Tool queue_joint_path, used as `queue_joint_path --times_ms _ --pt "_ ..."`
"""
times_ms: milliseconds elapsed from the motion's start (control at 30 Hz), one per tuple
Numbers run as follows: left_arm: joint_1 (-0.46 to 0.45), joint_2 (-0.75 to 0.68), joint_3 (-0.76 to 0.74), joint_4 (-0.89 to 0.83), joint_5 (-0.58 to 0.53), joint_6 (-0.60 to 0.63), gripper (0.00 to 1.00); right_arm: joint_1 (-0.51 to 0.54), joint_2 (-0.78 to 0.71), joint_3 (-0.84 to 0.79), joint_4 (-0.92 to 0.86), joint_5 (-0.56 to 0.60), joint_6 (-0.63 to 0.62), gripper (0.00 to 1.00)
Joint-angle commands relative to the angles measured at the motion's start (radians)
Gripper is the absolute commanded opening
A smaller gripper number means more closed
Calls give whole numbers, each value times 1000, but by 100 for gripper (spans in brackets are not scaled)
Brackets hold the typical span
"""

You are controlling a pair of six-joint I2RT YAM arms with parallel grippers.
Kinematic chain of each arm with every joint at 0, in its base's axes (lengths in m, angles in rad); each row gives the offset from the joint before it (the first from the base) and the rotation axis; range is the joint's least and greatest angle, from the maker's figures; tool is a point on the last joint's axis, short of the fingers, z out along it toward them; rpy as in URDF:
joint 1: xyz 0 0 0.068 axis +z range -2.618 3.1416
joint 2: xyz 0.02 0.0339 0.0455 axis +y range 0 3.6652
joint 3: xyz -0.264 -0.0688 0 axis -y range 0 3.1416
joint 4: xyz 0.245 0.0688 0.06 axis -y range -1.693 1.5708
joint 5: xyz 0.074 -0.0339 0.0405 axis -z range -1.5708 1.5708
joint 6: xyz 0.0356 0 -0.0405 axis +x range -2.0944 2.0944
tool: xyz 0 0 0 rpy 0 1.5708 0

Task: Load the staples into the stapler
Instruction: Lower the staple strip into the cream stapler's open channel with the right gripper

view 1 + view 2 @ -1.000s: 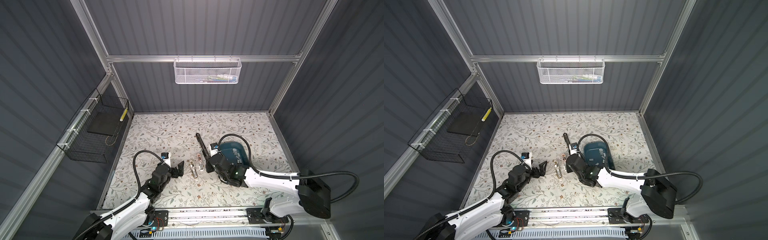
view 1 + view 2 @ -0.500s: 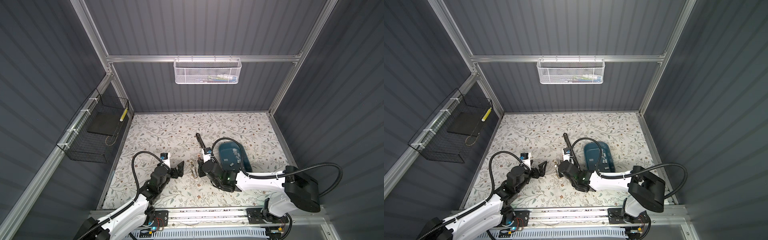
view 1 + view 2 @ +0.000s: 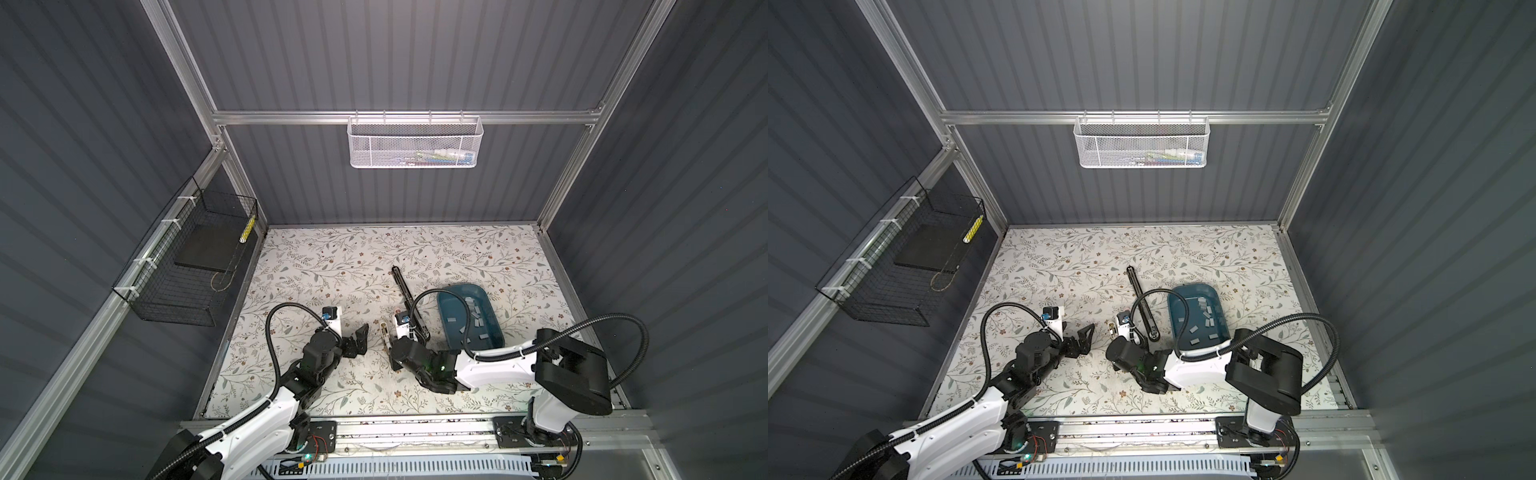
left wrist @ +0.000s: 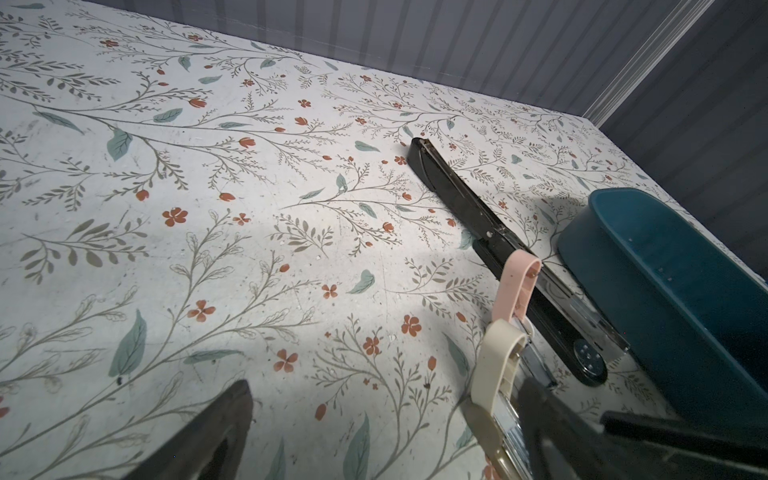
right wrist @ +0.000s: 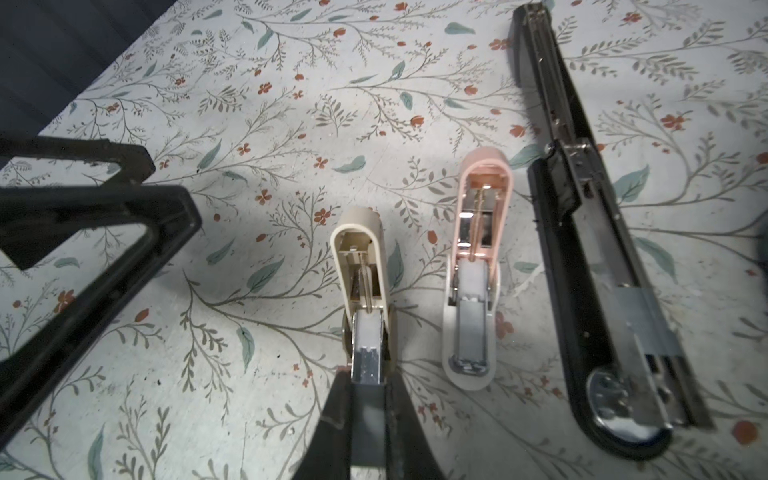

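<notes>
Right wrist view: the right gripper [image 5: 368,384] is cut off at the frame edge. Its fingers are clenched on a grey staple strip [image 5: 368,415], whose far end meets the opened beige stapler [image 5: 360,274]; whether it is seated is hard to tell. In both top views the wrist hides this grip. More staples [image 3: 477,322] lie in the teal tray [image 3: 495,328]. The left gripper [image 3: 360,336] hangs spread wide and empty, just beside the stapler. Open table [image 3: 332,266] stretches behind, to the back wall.
</notes>
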Motion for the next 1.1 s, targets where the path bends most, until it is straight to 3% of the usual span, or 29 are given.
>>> queue_joint_path --times_ms 0,1067 --pt "-1 5 3 10 17 -11 100 3 16 34 30 -19 -18 8" --pt "-1 6 -3 17 25 -13 100 2 129 60 75 16 -60 10"
